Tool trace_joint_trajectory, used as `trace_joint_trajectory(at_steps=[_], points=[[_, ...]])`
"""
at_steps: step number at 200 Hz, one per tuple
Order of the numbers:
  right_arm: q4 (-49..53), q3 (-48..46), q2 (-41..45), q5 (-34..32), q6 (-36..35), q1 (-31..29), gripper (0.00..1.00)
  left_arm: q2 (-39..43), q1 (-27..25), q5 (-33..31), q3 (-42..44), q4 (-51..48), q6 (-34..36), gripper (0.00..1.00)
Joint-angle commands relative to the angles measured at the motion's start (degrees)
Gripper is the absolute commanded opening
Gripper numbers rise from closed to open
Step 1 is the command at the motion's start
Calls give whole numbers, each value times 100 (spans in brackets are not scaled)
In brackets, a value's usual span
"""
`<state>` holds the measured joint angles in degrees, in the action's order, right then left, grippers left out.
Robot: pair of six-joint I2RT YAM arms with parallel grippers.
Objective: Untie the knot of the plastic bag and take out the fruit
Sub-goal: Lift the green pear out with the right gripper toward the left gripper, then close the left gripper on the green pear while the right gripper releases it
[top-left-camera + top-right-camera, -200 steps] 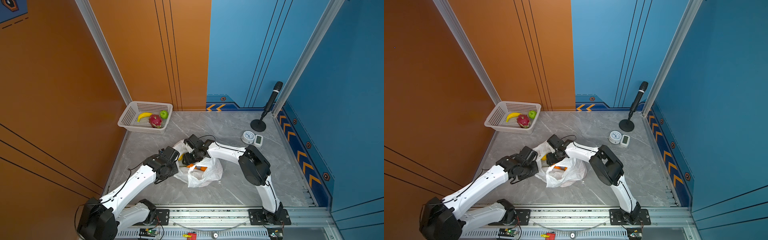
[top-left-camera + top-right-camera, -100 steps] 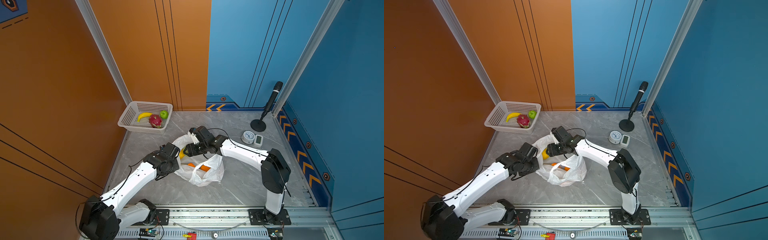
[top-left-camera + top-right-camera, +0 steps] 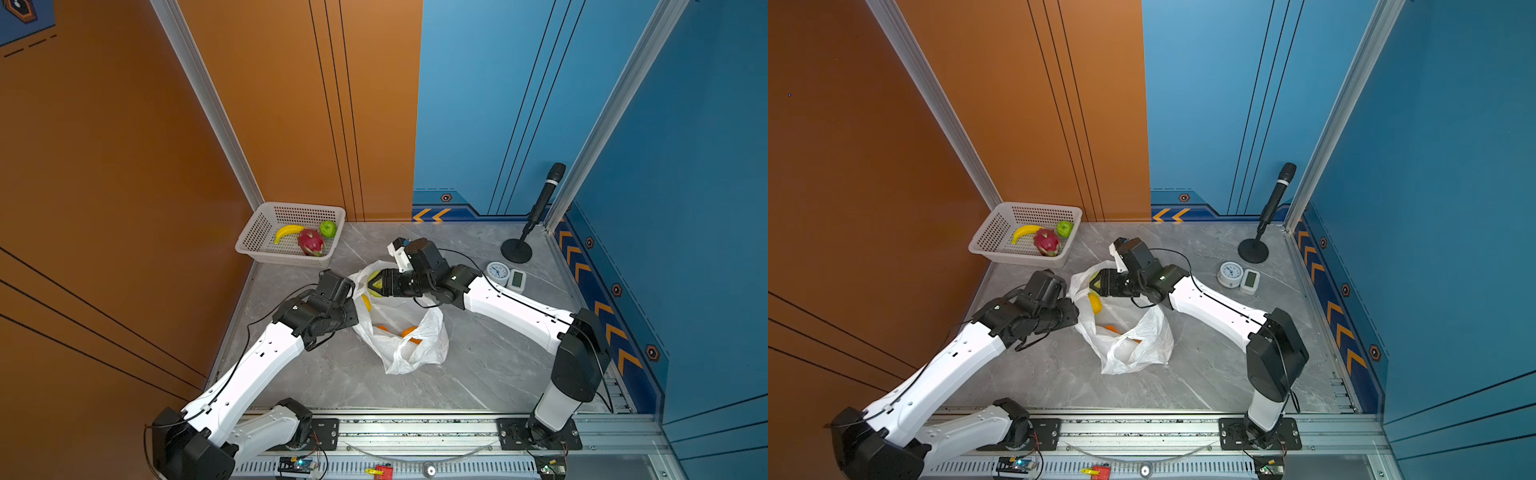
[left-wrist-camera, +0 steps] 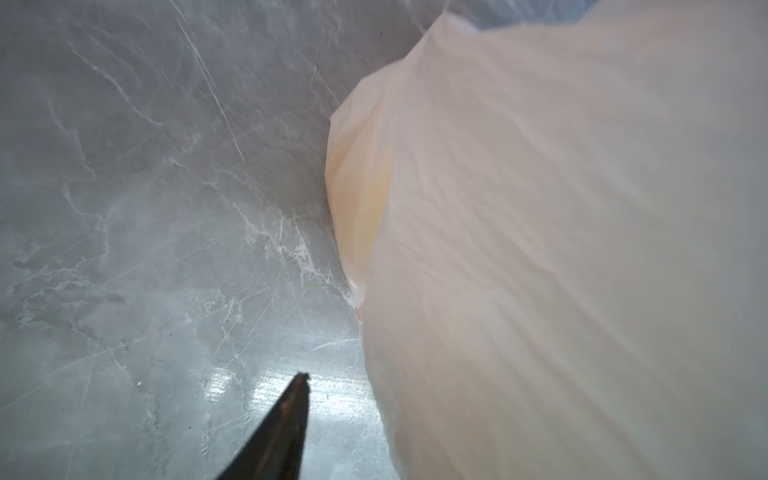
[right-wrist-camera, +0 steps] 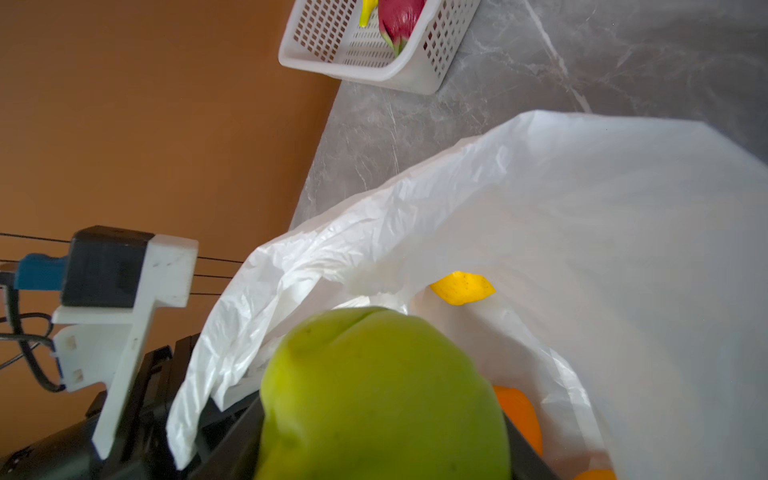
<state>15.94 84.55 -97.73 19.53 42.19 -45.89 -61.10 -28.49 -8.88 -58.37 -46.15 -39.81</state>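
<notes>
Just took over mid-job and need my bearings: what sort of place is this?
Probably a purpose-built robot recording booth, not a home or shop: orange and blue panel walls in aluminium framing, a slotted mounting rail edging a marble-look tabletop, and a stand microphone near a clock.

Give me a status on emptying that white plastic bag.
Done: the thin white plastic bag gapes open, and a pink-red dragon fruit and round green fruit lie in the white mesh basket. In hand: the right gripper grips a yellow-green fruit at the bag's mouth. Remaining: a yellow fruit and orange ones inside.
</notes>
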Motion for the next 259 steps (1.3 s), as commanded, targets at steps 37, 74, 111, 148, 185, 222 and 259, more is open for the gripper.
trace_joint_trajectory(at_steps=[37, 74, 111, 148, 185, 222, 259], points=[[-30, 303, 501, 649, 872, 528, 50, 983, 75, 660, -132, 1529, 2638, 71], [438, 662, 639, 992, 983, 837, 49, 843, 98, 1275, -425, 1960, 3824, 100], [770, 926, 767, 1341, 1056, 902, 49, 621, 108, 2219, -541, 2745, 4992, 97], [952, 947, 967, 1471, 1072, 898, 49, 342, 116, 2697, -635, 3358, 5809, 97], [981, 923, 1121, 1597, 1098, 876, 49, -134, 116, 3366, -958, 3763, 6242, 98], [877, 930, 1149, 1615, 1172, 841, 48, -491, 89, 3817, -1213, 3888, 6509, 98], [750, 930, 1142, 1662, 1255, 817, 48, -770, 36, 4085, -1441, 3859, 6615, 98]])
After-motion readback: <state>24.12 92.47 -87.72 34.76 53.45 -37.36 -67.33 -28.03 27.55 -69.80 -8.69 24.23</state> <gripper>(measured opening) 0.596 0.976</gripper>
